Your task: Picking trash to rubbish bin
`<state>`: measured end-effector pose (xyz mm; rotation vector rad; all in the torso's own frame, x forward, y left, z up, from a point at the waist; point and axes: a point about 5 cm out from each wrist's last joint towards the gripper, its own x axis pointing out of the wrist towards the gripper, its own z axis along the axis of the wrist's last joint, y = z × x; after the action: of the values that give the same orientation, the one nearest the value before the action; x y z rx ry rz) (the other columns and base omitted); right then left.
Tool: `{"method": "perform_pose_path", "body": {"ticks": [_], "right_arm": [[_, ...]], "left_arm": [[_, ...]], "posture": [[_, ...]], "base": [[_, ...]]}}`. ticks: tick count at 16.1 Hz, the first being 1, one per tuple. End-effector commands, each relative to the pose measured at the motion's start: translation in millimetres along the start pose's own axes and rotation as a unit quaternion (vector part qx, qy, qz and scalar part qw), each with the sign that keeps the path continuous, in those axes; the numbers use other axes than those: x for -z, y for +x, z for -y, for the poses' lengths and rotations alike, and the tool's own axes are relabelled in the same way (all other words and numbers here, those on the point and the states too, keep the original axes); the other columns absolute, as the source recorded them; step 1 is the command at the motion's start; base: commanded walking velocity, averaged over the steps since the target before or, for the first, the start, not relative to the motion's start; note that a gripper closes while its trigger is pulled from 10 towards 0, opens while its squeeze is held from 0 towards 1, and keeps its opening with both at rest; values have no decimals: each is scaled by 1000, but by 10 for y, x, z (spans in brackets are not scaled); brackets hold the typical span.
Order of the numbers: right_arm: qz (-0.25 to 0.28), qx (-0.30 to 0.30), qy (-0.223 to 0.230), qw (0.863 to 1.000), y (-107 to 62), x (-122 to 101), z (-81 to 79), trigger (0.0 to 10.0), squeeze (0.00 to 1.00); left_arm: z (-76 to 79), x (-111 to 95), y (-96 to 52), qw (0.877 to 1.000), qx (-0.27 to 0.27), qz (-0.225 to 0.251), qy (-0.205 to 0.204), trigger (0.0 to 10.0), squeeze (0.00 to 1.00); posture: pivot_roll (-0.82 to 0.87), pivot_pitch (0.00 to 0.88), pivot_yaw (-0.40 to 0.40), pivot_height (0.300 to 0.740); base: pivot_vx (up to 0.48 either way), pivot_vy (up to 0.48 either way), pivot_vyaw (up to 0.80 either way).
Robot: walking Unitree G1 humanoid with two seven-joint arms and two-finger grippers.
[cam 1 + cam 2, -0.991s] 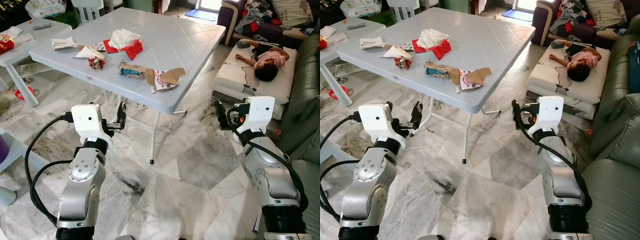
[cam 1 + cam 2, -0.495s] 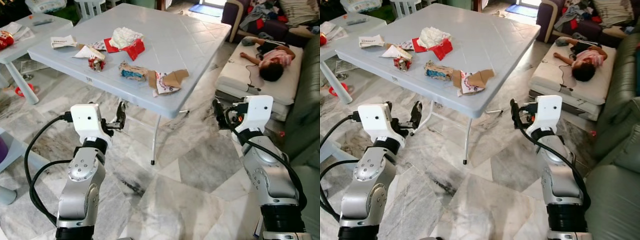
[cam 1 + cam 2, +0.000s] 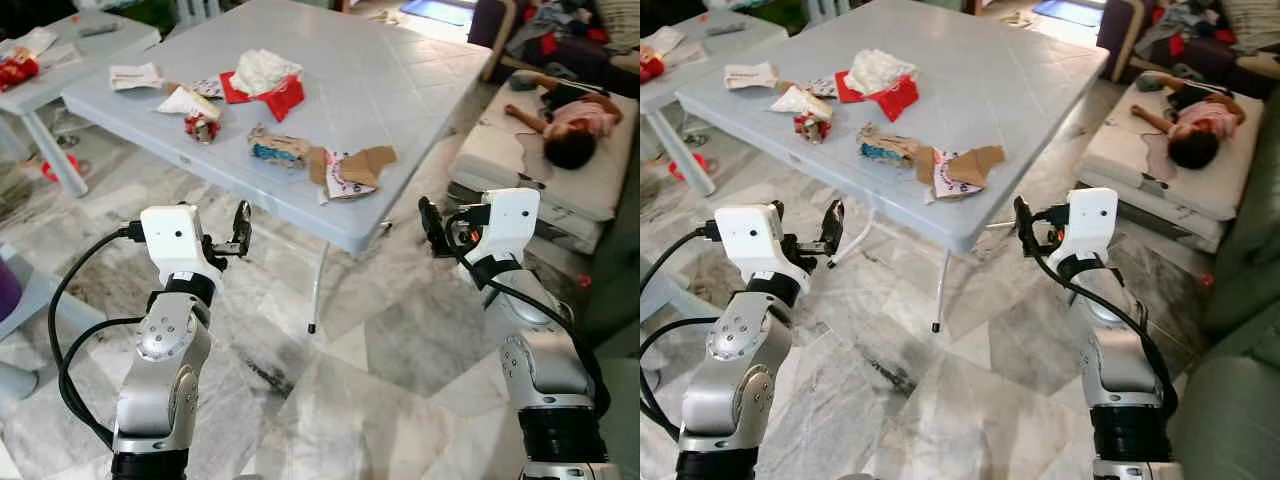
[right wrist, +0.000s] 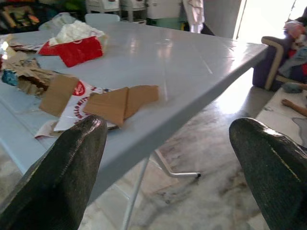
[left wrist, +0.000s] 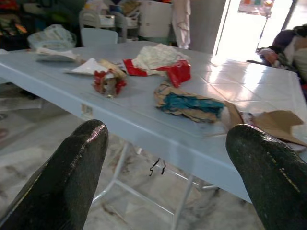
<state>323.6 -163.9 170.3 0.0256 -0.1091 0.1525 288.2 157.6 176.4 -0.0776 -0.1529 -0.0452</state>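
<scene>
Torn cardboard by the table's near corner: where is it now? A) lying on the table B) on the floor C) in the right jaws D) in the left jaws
A: the cardboard lies flat on the table near its corner, while the left gripper and right gripper hang open in front of the edge, holding nothing.

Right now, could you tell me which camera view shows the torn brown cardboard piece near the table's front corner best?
The right wrist view: the cardboard piece lies close, beyond the tip of the right gripper's left finger. Both eye views show it smaller, from above, on the table. The left wrist view catches it only at the frame's edge.
</scene>
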Motion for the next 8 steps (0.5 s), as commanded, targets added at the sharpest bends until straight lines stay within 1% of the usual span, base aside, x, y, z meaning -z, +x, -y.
{"method": "perform_pose_path", "body": {"ticks": [1,8], "right_arm": [[3,-1,-2,1000,9,-20,12,10000,0],[3,-15,-4,1000,11,-17,-30,10000,0]], "left_arm": [[6,-14,-1,1000,1,0,-2,10000,0],[7,-8,1,1000,-2,-2,-4,10000,0]], "posture": [[141,116,-46,740],[140,118,-48,740]], "base": [[319,0,0],[312,253,0]]}}
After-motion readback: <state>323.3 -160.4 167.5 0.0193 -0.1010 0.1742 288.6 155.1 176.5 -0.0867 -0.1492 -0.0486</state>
